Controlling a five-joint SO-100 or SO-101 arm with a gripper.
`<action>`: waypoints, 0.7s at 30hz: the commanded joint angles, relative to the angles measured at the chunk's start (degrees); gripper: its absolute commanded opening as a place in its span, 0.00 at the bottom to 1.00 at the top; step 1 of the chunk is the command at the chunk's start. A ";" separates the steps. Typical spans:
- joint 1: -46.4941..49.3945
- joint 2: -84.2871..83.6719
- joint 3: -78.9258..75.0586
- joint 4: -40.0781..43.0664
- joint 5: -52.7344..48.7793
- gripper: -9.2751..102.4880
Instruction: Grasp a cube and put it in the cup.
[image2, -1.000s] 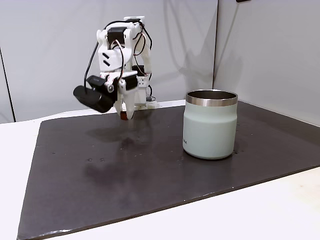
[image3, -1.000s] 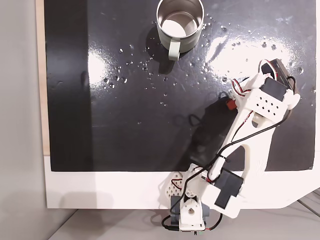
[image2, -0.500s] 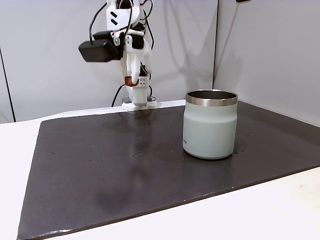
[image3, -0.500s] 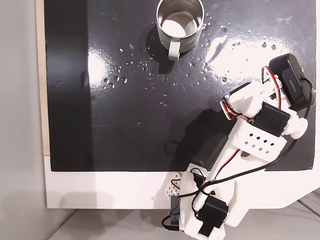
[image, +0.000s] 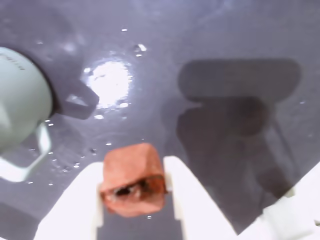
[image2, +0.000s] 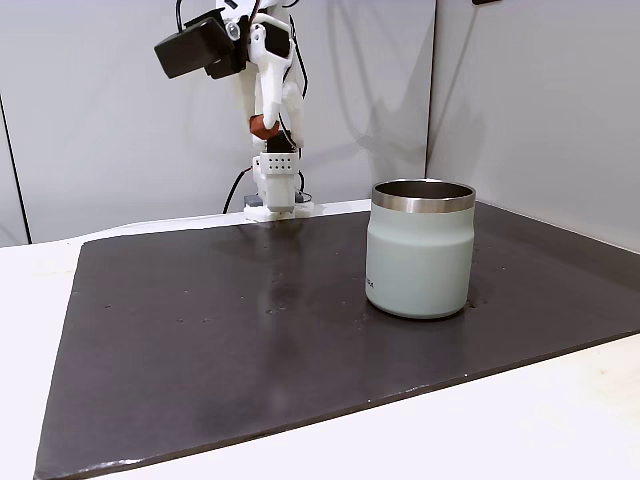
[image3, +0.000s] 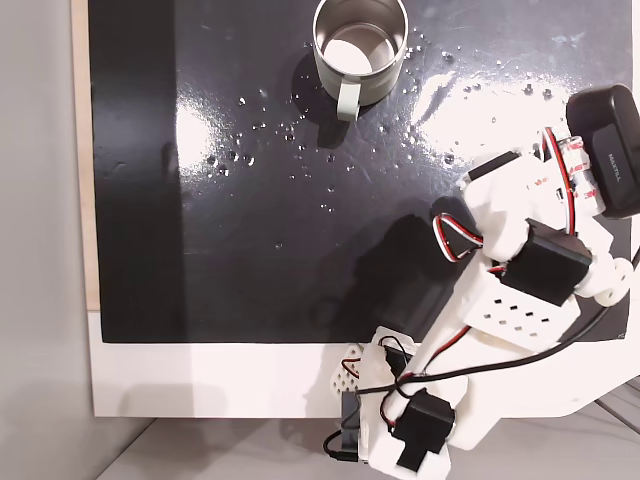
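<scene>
In the wrist view my gripper (image: 134, 192) is shut on the brick-red cube (image: 132, 177), which sits between the two white fingers (image: 80, 210), high above the dark mat. A fixed view shows the gripper (image2: 262, 124) raised far above the mat at the back left, the cube (image2: 258, 126) a small reddish spot at its tip. The pale mint-green cup (image2: 419, 248) with its steel rim stands upright on the mat to the right; from above, the cup (image3: 360, 45) is at the top and looks empty. At the wrist view's left edge is part of the cup (image: 20, 102).
A black glossy mat (image2: 250, 340) covers a white table (image2: 480, 430). The arm's base (image3: 385, 420) sits at the mat's near edge in a fixed view from above. Grey walls stand behind the table.
The arm has lifted from just above the mat to high in the air, carrying the cube up with it. The cup has not moved.
</scene>
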 joint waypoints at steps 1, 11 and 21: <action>-1.93 -3.43 -8.00 -0.53 3.08 0.13; -8.53 -22.50 -33.13 4.31 13.89 0.13; -15.21 -32.78 -45.18 4.57 23.47 0.13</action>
